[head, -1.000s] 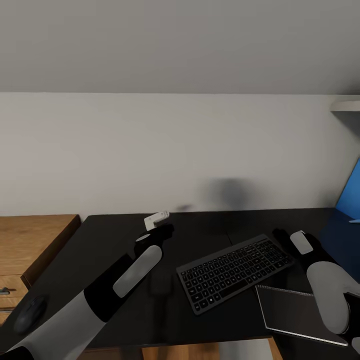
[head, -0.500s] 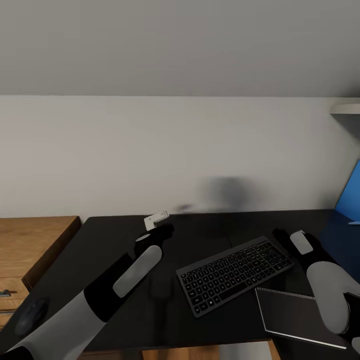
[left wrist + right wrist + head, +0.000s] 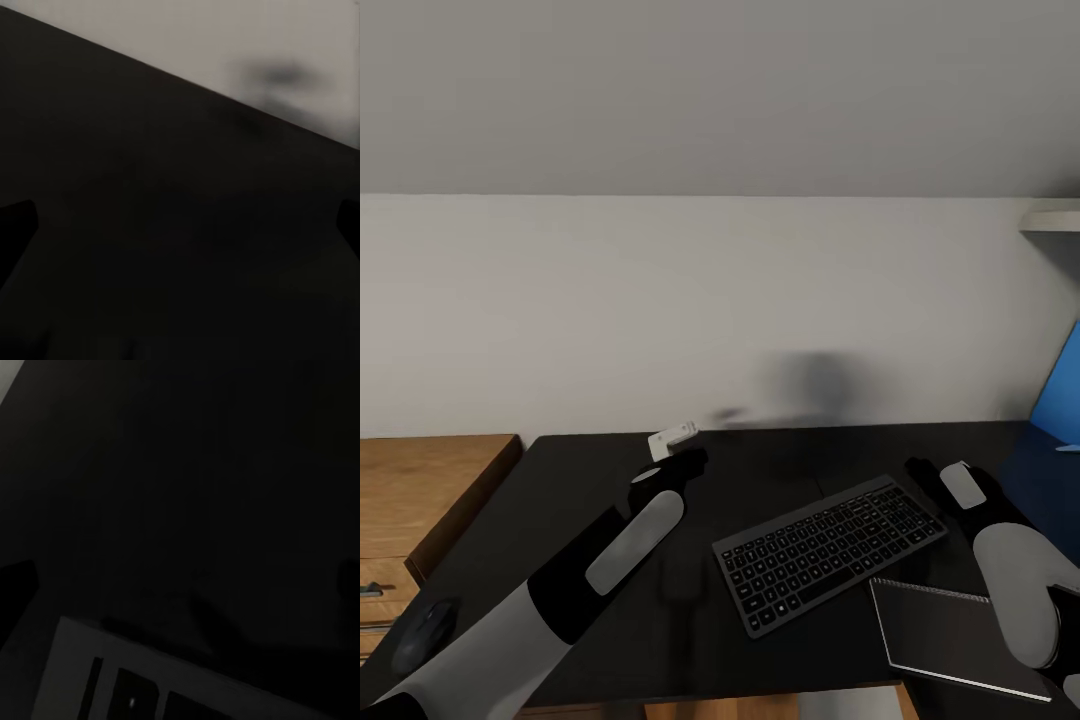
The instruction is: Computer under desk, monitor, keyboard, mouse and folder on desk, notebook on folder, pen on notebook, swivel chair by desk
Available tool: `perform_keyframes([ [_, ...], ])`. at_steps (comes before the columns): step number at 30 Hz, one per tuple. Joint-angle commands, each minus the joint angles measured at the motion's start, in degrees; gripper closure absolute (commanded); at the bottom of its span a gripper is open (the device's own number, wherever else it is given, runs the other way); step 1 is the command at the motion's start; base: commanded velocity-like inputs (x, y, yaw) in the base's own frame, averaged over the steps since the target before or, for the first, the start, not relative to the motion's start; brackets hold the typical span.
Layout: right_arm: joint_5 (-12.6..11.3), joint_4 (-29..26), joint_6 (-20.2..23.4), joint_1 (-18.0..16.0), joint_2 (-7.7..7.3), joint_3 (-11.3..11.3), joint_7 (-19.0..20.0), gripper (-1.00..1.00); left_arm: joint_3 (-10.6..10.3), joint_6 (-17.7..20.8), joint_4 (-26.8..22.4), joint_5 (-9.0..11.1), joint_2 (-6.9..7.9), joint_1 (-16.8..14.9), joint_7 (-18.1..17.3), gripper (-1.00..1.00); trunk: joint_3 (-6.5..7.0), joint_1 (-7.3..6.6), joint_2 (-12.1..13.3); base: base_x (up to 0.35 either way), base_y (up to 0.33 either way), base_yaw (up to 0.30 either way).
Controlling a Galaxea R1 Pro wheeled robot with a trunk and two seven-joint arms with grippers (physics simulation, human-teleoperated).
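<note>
The glossy black desk (image 3: 610, 470) spreads below me against a pale wall. A slim black keyboard (image 3: 830, 550) lies slanted on it right of centre, and its pale corner shows in the right wrist view (image 3: 150, 682). The dark notebook (image 3: 950, 630) rests flat just in front of the keyboard's right end. The black mouse (image 3: 422, 628) sits near the desk's front left corner. My left gripper (image 3: 180, 225) hovers over bare desk left of the keyboard, fingers wide apart and empty. My right gripper (image 3: 180, 585) stands open and empty above the desk by the keyboard's right end.
A light-wood drawer unit (image 3: 420, 480) adjoins the desk's left side. A blue wall panel (image 3: 1060, 400) rises at the right under a white shelf (image 3: 1052, 214). A small white part (image 3: 673, 438) shows just beyond my left wrist (image 3: 665, 475).
The whole head picture has shifted down slightly, so the camera moved. Both arms, the keyboard, notebook and mouse keep their places relative to each other.
</note>
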Motion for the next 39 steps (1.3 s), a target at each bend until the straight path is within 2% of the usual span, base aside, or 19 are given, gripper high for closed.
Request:
perform_keyframes([
  [1, -0.6, -0.1, 0.3, 0.0, 0.01, 0.0, -0.4, -1.0, -0.1, 0.4, -0.1, 0.1, 0.05, -0.1, 0.3, -1.0, -0.06, 0.0, 0.0, 0.0, 0.0, 0.0],
  [29, -0.8, 0.0, 3.7, 0.0, 0.01, -0.1, -2.0, -1.0, -0.1, 0.4, -0.1, 0.1, 0.58, -0.1, 0.3, -1.0, -0.06, 0.0, 0.0, 0.0, 0.0, 0.0],
  [39, -0.8, 0.0, 3.6, 0.0, 0.01, 0.0, -2.0, -1.0, -0.1, 0.4, -0.1, 0.2, 0.58, -0.1, 0.3, -1.0, -0.06, 0.0, 0.0, -0.155, 0.019, 0.0],
])
